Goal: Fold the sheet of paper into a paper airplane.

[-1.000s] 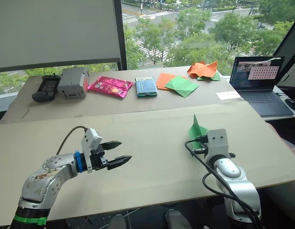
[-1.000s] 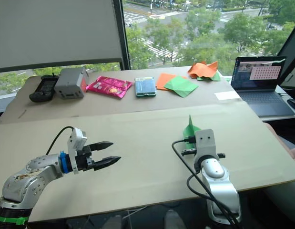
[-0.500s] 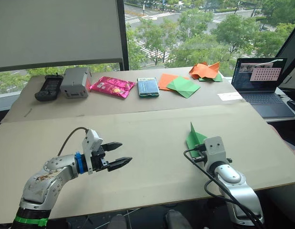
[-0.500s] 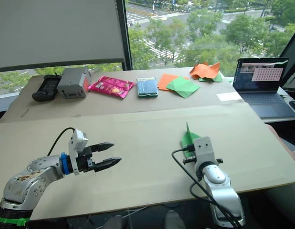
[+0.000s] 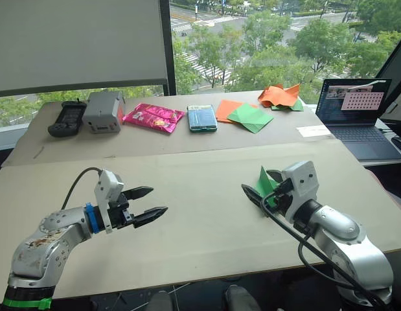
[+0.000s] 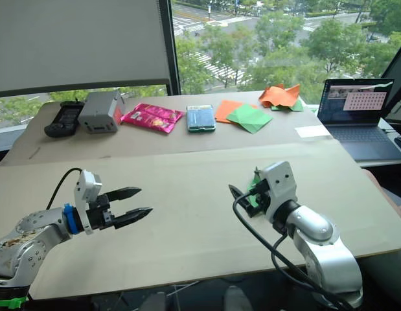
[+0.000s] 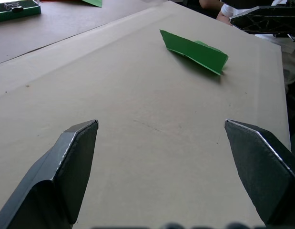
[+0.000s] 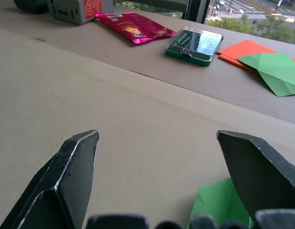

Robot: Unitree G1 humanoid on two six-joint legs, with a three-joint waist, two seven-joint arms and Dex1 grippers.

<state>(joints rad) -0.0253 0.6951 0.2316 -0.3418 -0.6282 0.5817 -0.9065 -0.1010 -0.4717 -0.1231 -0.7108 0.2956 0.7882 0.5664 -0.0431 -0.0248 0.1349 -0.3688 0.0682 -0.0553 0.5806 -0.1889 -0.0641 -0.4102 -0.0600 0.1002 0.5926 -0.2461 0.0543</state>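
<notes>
The paper airplane (image 7: pixel 195 49) is lying folded on the near table (image 5: pixel 206 214), way off to the right of the left gripper (image 5: pixel 146 203). The right gripper (image 5: pixel 258 184) is right at it with fingers spread wide, not gripping anything. The left gripper hovers over bare tabletop, also wide open and empty. Behind the airplane, on the far table, there's a green sheet (image 5: pixel 250 117) on top of an orange sheet (image 5: pixel 225 109).

Clutter along the far table by the window

A black controller (image 5: pixel 63 119), grey box (image 5: pixel 101 111), pink snack packet (image 5: pixel 153 117), green-lidded case (image 5: pixel 201 118), orange sheets (image 5: pixel 225 108), a plain green sheet (image 5: pixel 251 117), crumpled orange paper (image 5: pixel 278 94), open laptop (image 5: pixel 353 109).
</notes>
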